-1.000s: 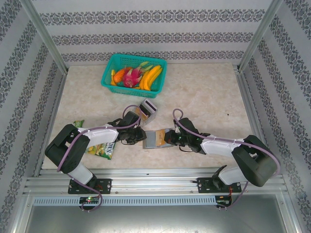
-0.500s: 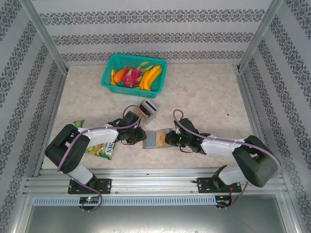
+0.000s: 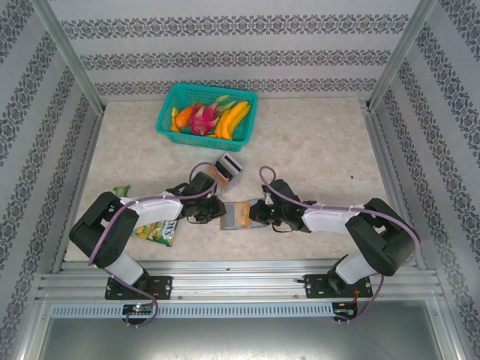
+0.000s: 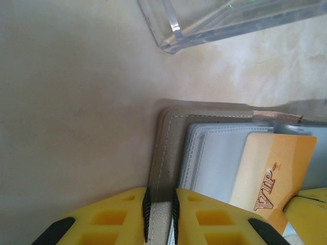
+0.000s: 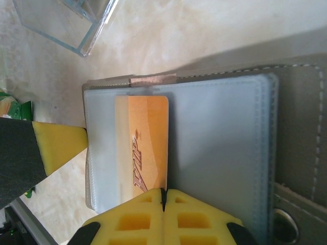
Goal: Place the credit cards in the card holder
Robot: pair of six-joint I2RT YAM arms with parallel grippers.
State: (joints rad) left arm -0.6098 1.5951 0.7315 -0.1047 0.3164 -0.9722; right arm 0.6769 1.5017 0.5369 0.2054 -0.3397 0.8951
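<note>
Your right pincer (image 5: 163, 195) pinches the orange VIP card (image 5: 143, 145) by its edge, flat on the open grey card holder (image 5: 219, 153). Slide it level and straight into its slot while your left pincer (image 4: 161, 204) clamps the holder's edge on the counter (image 4: 76, 102).

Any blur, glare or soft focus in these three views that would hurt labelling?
Left wrist: the wallet has a sharp top edge with a soft shadow, and the clear box catches a bright glint at its corner. Right wrist: the card shows its VIP print clearly. Top view: even light, no hard shadows on the table.
</note>
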